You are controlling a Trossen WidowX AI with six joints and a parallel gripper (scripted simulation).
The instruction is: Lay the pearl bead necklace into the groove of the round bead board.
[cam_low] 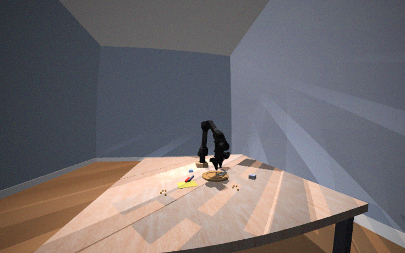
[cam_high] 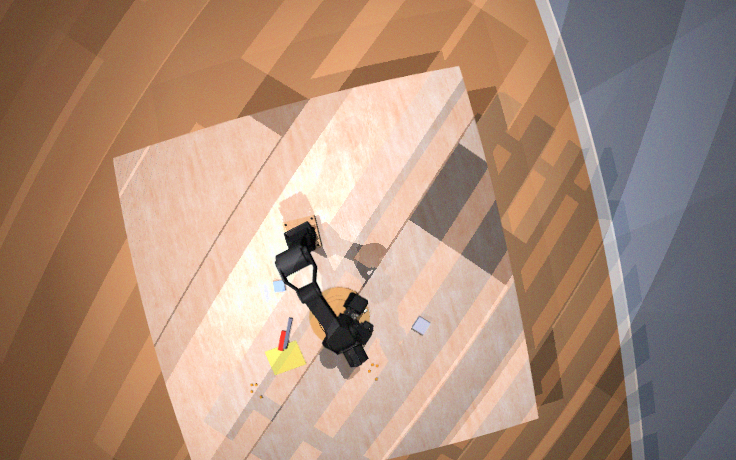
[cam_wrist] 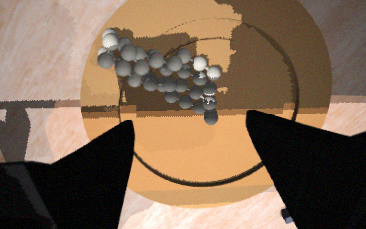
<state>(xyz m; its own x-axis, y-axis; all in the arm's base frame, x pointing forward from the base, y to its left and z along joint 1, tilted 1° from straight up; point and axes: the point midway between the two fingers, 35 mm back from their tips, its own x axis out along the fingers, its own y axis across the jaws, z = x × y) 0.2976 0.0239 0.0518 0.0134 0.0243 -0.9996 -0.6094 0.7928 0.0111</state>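
Observation:
The round wooden bead board lies flat, with a dark ring groove. The grey-white pearl necklace lies bunched in a clump of several rows. In the wrist view it runs from the outer band at upper left, over the groove's left side, to inside the ring. The arm mostly covers it in the top view. My gripper is open and empty, low above the board. In the wrist view the clump is mostly beyond the fingertips, its lowest bead near the line between them.
A yellow sheet with a red and blue item at its edge lies left of the board. A light blue block and a grey-blue block stand apart. Small orange balls lie in two groups toward the front.

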